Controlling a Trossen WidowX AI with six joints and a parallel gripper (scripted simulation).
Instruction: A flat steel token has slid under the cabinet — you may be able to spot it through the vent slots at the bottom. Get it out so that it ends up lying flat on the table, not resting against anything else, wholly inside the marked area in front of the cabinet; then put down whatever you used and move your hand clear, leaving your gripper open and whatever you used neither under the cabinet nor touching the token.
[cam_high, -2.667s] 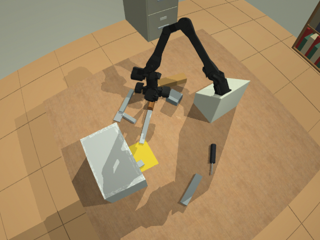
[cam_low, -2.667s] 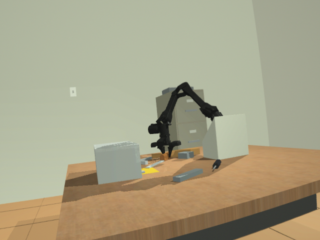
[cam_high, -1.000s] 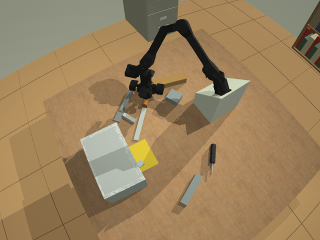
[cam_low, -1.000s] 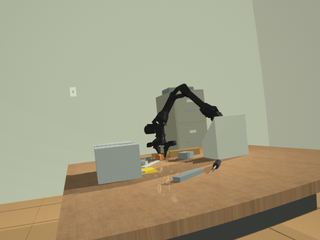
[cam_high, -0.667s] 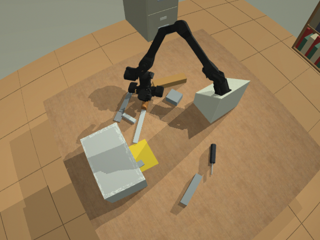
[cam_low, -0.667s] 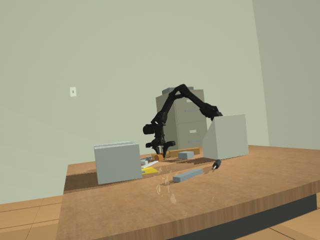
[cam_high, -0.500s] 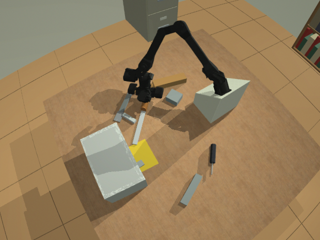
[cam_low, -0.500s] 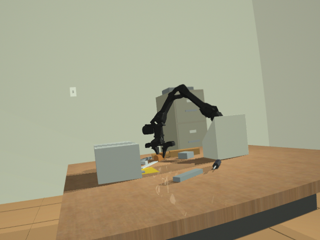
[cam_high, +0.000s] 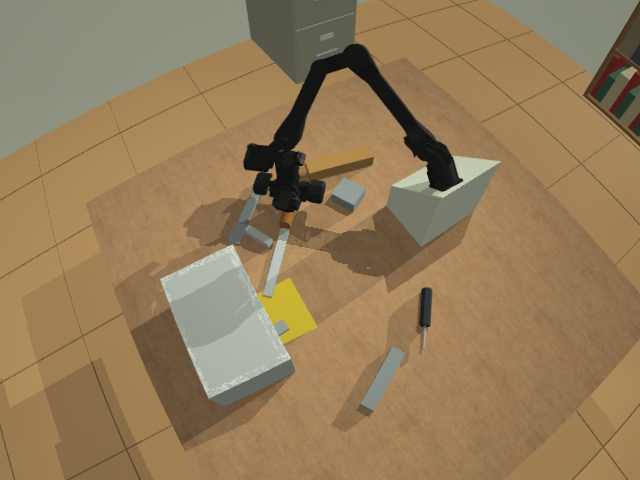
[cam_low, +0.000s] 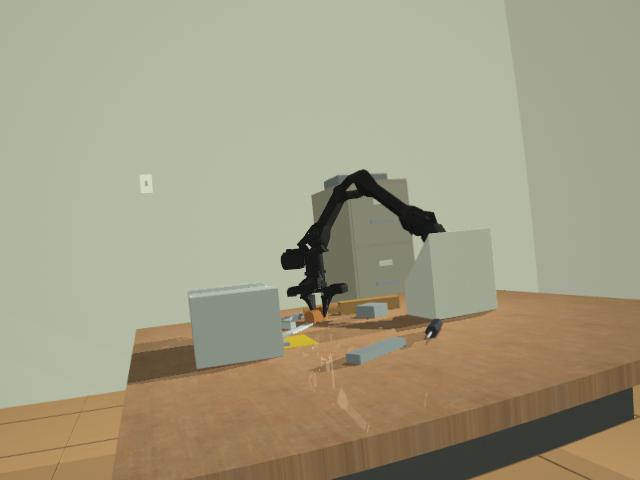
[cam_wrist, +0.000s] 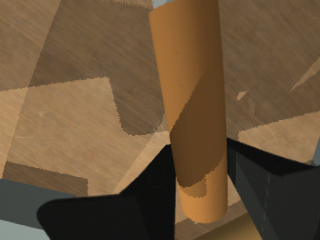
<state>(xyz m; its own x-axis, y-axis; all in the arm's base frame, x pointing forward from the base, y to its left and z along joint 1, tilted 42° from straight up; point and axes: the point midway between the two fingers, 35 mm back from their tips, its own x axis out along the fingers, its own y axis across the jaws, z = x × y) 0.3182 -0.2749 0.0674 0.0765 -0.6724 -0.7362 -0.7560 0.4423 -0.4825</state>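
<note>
The cabinet is the pale grey box at the left. The yellow marked area lies along its front. The flat grey token shows on the yellow right by the cabinet's front edge; whether it touches the cabinet or is partly under it I cannot tell. My gripper is shut on the orange handle of a long flat blade. The blade's tip is at the yellow area's back corner, apart from the token. The vent slots are hidden.
A grey hooked tool lies left of the gripper. A grey block and a tan bar lie behind and right. A grey bar and a screwdriver lie at the front right.
</note>
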